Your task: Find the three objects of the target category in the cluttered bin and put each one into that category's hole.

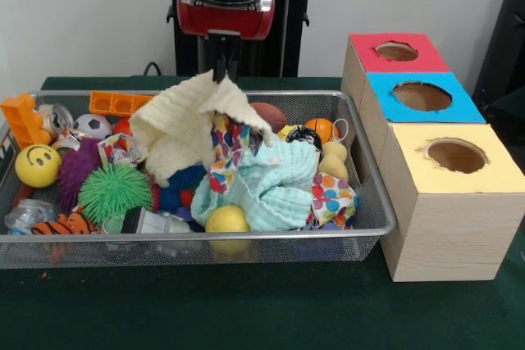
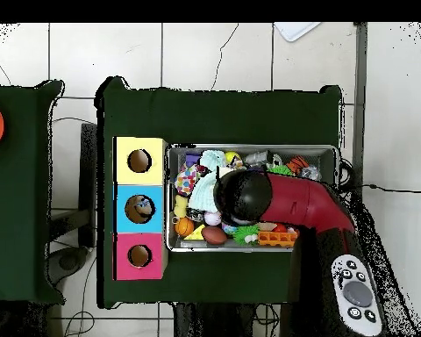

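Observation:
The silver wire-mesh bin [image 1: 385, 223] sits on the green table, full of toys and cloths. My gripper [image 1: 222, 74] hangs over the bin's far middle, shut on the top of a cream knit cloth [image 1: 176, 133], which is pulled up into a peak. Below it lie a mint cloth [image 1: 275, 190] and a polka-dot cloth [image 1: 332, 200]. Three boxes stand beside the bin, with a red hole [image 1: 397, 51], a blue hole [image 1: 422, 96] and a yellow hole [image 1: 456, 155]. In the overhead view the arm [image 2: 280, 200] covers the middle of the bin [image 2: 249, 147] and hides the gripper.
The bin also holds a smiley ball [image 1: 37, 165], a green spiky ball [image 1: 115, 192], a purple spiky ball [image 1: 75, 165], a yellow ball [image 1: 226, 220], a small basketball [image 1: 321, 129], orange blocks [image 1: 25, 119] and a soccer ball [image 1: 93, 126]. Something lies inside the blue hole [image 2: 142, 209].

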Tool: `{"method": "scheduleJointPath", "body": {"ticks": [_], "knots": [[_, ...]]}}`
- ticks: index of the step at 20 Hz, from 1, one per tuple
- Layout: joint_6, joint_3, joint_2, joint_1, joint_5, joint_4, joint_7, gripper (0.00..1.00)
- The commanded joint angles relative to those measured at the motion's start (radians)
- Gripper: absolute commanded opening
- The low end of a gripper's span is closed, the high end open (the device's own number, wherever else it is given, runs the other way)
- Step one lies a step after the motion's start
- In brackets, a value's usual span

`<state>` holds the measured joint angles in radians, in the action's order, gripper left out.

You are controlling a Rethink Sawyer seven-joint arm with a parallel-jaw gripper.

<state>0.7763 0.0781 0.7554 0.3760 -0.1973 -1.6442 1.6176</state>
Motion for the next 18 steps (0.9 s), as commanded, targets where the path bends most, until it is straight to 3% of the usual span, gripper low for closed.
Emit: {"method": "scheduleJointPath", "body": {"ticks": [1,4,5,11,18], "knots": [[-0.047,-0.048,0.017,-0.025,0.06,-0.144,0.28,0.0],[-0.06,-0.056,0.015,-0.037,0.078,-0.152,0.272,0.0],[-0.054,-0.064,0.012,-0.045,0.093,-0.156,0.258,1.0],[-0.102,-0.063,0.009,-0.038,0.096,-0.166,0.231,1.0],[-0.092,-0.074,-0.002,-0.025,0.09,-0.151,0.185,1.0]]}}
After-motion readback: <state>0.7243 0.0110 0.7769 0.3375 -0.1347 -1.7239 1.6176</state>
